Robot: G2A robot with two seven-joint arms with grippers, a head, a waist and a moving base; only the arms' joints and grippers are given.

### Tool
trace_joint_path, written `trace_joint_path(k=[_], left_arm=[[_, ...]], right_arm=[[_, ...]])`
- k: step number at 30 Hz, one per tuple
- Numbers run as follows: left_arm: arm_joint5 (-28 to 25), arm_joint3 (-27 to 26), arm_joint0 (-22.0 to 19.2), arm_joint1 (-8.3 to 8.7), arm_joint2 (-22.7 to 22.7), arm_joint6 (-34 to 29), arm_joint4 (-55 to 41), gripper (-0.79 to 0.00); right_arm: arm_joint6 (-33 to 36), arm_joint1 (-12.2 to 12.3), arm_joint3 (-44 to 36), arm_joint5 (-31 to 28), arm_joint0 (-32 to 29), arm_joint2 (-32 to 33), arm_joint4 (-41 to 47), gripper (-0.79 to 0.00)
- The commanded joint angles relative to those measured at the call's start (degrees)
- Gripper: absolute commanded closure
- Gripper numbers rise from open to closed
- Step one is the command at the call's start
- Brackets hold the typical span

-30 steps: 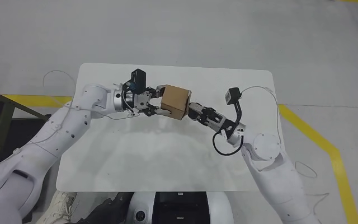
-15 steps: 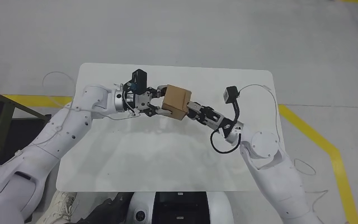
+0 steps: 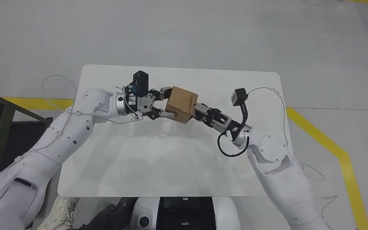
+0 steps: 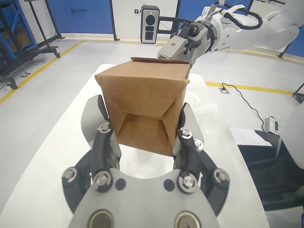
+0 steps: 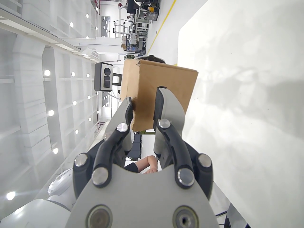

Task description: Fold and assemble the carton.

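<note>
1. The carton [image 3: 181, 104] is being held over the worktop [image 3: 172, 172].
2. Its open end is being clamped by the left claw [image 4: 142, 106], seemingly for bracing.
3. Its far end is being worked on by the right claw [image 5: 144, 96], probably for folding.

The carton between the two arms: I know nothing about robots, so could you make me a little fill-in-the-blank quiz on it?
1. The carton is made of brown ____.
2. It is held by ____ gripper: the left gripper.
3. The left gripper's side of the carton is its ____ end, so the inside shows.
4. The table below is ____ in colour.

Missing words: cardboard; one; open; white.
</note>
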Motion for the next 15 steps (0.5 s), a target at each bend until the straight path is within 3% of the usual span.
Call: trace_joint_path(k=[1, 15], left_arm=[[0.0, -0.1, 0.1, 0.03, -0.1, 0.4, 0.1, -0.215], [0.0, -0.2, 0.4, 0.08, -0.3, 2.1, 0.6, -0.203]], right_arm=[[-0.1, 0.0, 0.0, 0.0, -0.1, 0.1, 0.1, -0.169], [2.4, 0.0, 1.1, -1.1, -0.1, 0.1, 4.5, -0.188]])
